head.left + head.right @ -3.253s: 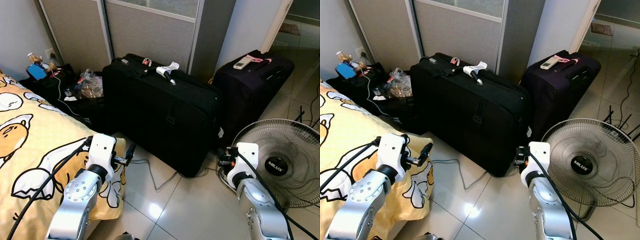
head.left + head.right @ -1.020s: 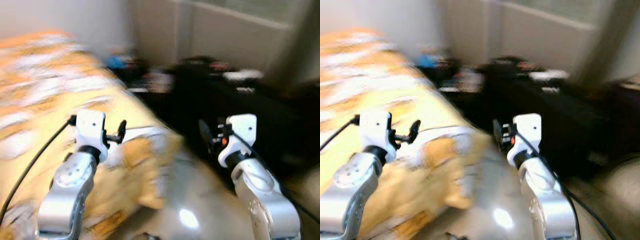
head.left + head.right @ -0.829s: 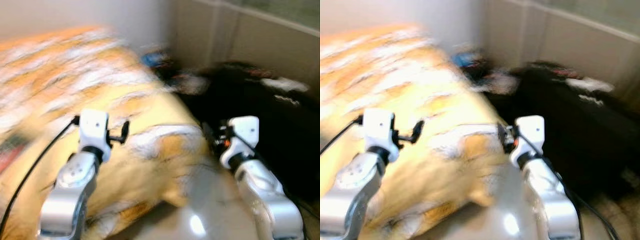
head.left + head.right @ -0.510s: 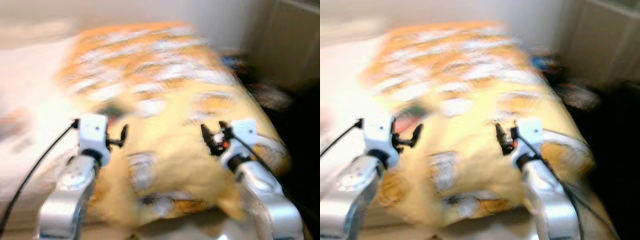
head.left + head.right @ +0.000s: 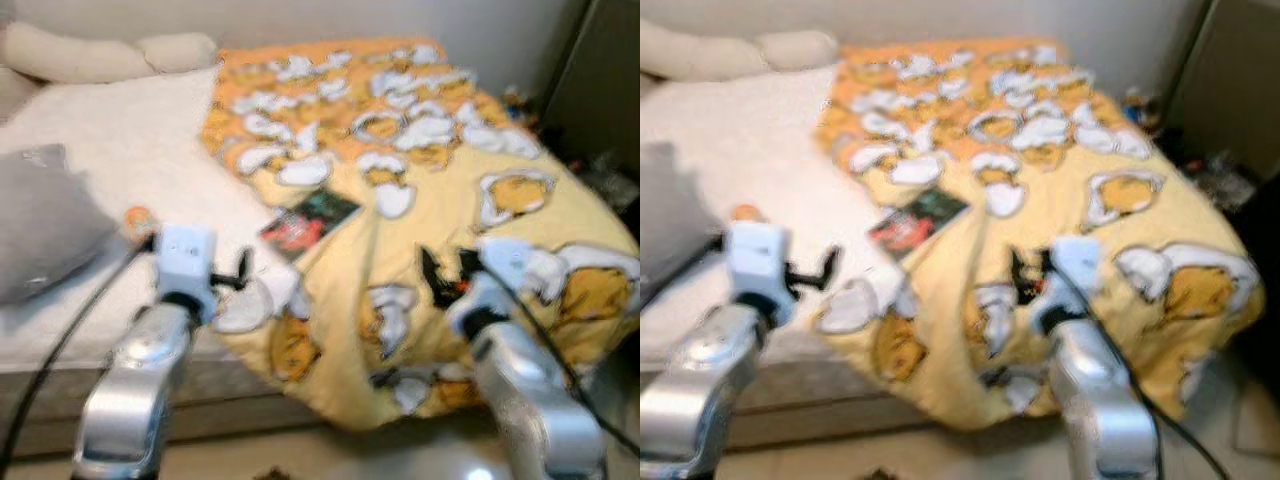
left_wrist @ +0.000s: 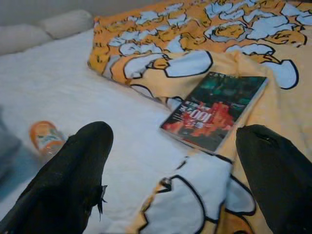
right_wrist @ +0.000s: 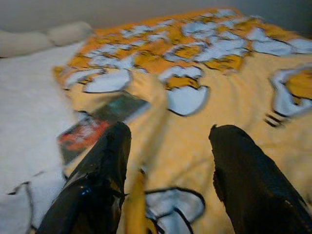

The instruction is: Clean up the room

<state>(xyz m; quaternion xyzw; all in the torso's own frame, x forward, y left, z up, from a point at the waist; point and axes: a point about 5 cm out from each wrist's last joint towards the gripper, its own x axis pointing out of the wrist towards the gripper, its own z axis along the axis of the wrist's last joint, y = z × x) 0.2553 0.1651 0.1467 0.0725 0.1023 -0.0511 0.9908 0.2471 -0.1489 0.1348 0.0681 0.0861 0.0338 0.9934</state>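
Note:
A bed stands before me, its yellow cartoon-print blanket (image 5: 430, 150) rumpled over the right half and white sheet (image 5: 110, 130) bare on the left. A dark paperback book (image 5: 310, 220) lies at the blanket's edge, also in the left wrist view (image 6: 214, 109). An orange bottle (image 5: 138, 218) lies on the sheet beside a grey pillow (image 5: 40, 225). My left gripper (image 5: 240, 275) is open, held over the bed's near edge short of the book. My right gripper (image 5: 447, 270) is open above the blanket's near corner. Both hold nothing.
Two cream pillows (image 5: 100, 50) rest against the wall at the head of the bed. Dark bags and clutter (image 5: 600, 170) sit on the floor off the bed's right side. A strip of tiled floor (image 5: 330, 455) runs along the bed's near edge.
The camera has swung left, from the suitcases and fan to the bed, with blur on the way. Both arms have risen and shifted with fingers apart.

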